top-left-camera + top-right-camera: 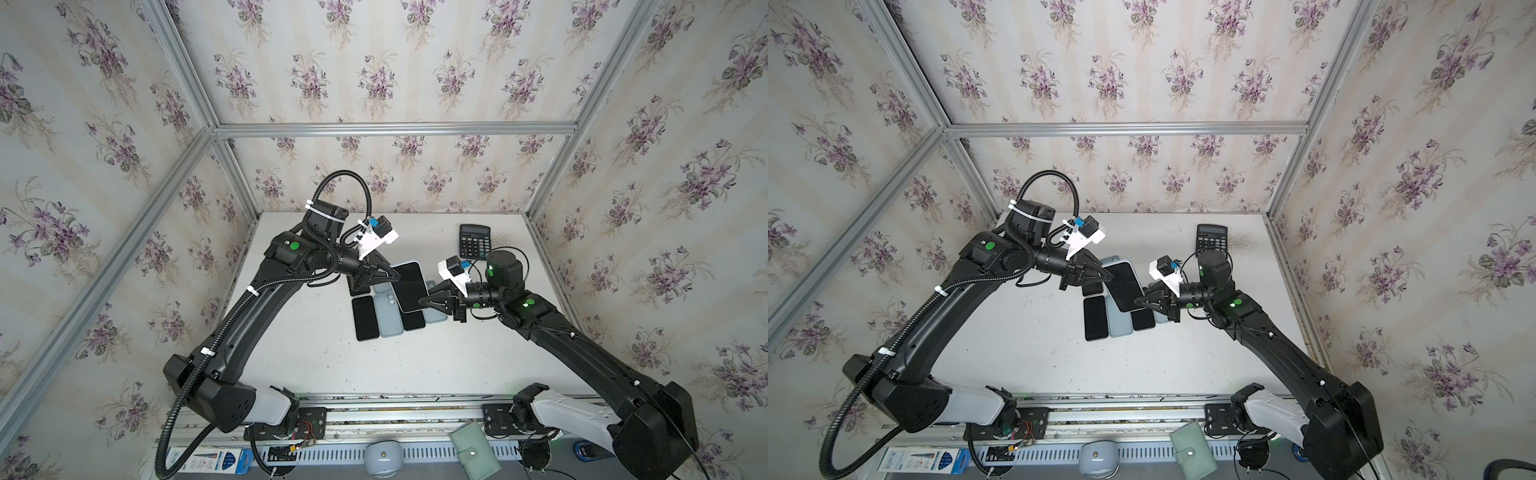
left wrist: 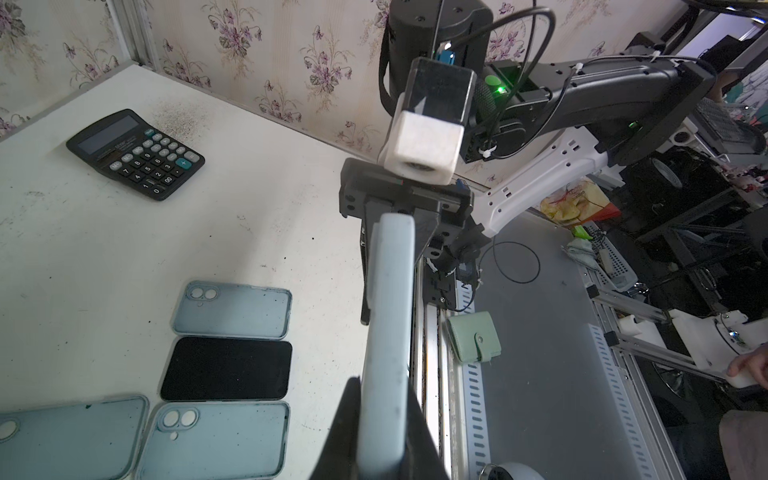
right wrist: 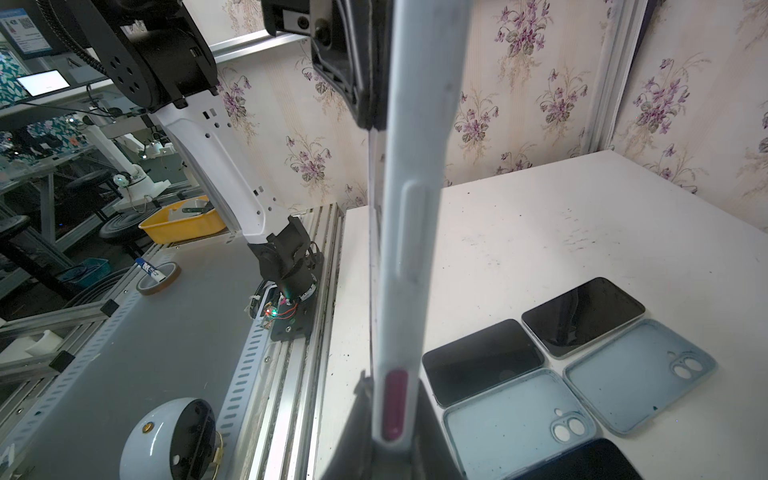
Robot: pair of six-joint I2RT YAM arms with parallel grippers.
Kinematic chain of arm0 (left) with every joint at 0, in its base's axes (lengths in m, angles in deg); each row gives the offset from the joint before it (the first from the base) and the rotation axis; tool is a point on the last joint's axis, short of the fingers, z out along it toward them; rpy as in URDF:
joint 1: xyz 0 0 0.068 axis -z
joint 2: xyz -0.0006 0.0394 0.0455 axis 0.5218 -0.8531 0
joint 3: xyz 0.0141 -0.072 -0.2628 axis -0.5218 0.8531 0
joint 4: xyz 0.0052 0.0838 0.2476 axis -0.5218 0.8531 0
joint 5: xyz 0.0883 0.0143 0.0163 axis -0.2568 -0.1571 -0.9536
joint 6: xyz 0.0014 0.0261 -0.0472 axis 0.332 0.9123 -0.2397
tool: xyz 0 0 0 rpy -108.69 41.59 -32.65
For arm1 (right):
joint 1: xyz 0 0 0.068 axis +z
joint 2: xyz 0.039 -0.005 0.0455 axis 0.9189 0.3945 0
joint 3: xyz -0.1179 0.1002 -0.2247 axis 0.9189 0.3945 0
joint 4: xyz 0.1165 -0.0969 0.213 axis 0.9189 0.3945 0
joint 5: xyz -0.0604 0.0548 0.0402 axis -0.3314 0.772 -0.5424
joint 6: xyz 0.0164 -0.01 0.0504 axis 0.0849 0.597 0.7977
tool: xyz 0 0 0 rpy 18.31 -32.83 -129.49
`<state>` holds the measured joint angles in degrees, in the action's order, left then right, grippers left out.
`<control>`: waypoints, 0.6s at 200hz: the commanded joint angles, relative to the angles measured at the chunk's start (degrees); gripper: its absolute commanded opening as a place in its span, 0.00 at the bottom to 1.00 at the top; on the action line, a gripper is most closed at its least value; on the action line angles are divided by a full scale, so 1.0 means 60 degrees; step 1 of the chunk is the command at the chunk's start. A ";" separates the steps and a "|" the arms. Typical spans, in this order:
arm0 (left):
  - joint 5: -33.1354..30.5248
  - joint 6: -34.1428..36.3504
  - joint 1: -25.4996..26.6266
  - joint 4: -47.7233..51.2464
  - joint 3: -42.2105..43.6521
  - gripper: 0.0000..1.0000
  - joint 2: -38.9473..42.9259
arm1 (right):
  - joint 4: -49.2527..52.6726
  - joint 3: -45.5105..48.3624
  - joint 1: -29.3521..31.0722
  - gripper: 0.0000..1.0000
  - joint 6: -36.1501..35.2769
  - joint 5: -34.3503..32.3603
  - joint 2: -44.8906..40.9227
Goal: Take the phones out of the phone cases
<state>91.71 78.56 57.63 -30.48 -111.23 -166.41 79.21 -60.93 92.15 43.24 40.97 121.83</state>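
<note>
Held in the air above table (image 1: 291,365), clamped at one end by left gripper (image 1: 397,275), at the opposite end by right gripper (image 1: 423,301): phone (image 1: 409,286), not yet out of case (image 2: 388,316). Judged early: grasp made, peeling apart left to do. Below, lying separate: bare phones (image 2: 226,368), empty cases (image 2: 232,307)
</note>
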 commanded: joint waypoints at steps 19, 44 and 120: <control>0.0810 -0.0483 -0.0253 0.0194 -0.0564 0.03 0.0021 | -0.1406 0.0099 0.0017 0.23 0.0604 -0.1073 -0.0154; 0.0636 -0.1329 -0.0726 0.0180 -0.1396 0.02 -0.0023 | -0.2598 0.0308 0.0017 0.57 0.2007 -0.2213 -0.0357; 0.0009 -1.2212 -0.3280 -0.7324 0.0346 0.00 0.0983 | -0.3208 -0.0428 0.0032 0.64 0.8585 -0.6204 -0.0844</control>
<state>92.02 32.90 38.85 -52.84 -112.11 -161.53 60.41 -59.86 92.15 80.17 8.47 116.02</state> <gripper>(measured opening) 0.133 0.642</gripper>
